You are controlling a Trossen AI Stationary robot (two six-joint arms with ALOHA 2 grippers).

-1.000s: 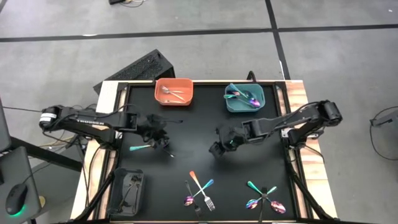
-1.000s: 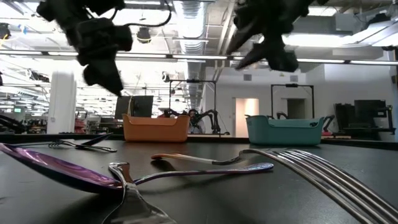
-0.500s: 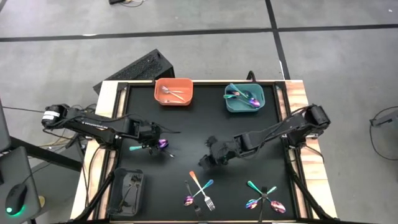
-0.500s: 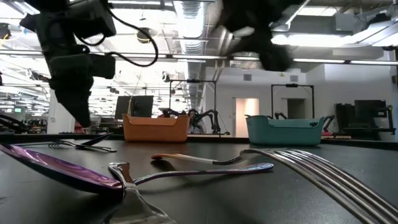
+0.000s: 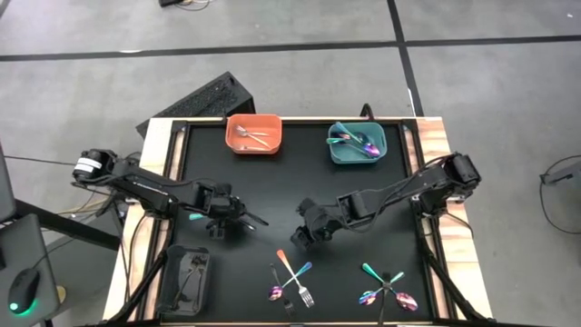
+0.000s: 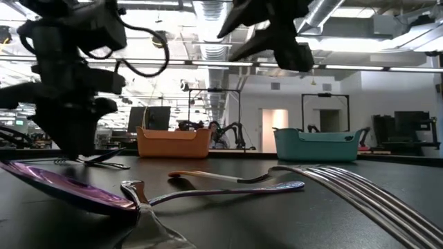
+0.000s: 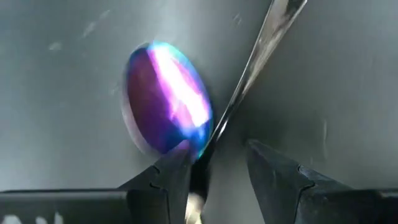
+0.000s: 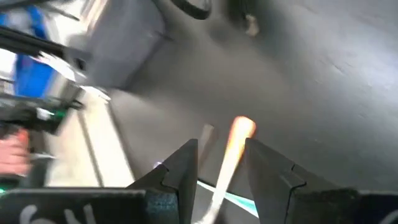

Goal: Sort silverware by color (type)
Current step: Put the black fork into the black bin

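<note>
Left pincer [image 7: 217, 177] spread, straddling iridescent purple-rainbow metal spoon [image 7: 166, 99] neck on black bench [image 5: 272, 182] for pinch; right pincer [image 8: 221, 168] spread above orange-handled utensil [image 8: 233, 146].

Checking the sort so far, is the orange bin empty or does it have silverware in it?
Not empty: the orange bin holds silver pieces, seen from above.

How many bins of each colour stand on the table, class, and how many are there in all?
Orange-red bin: 1
Teal bin: 1
Black bin: 1
Total: 3 bins
</note>
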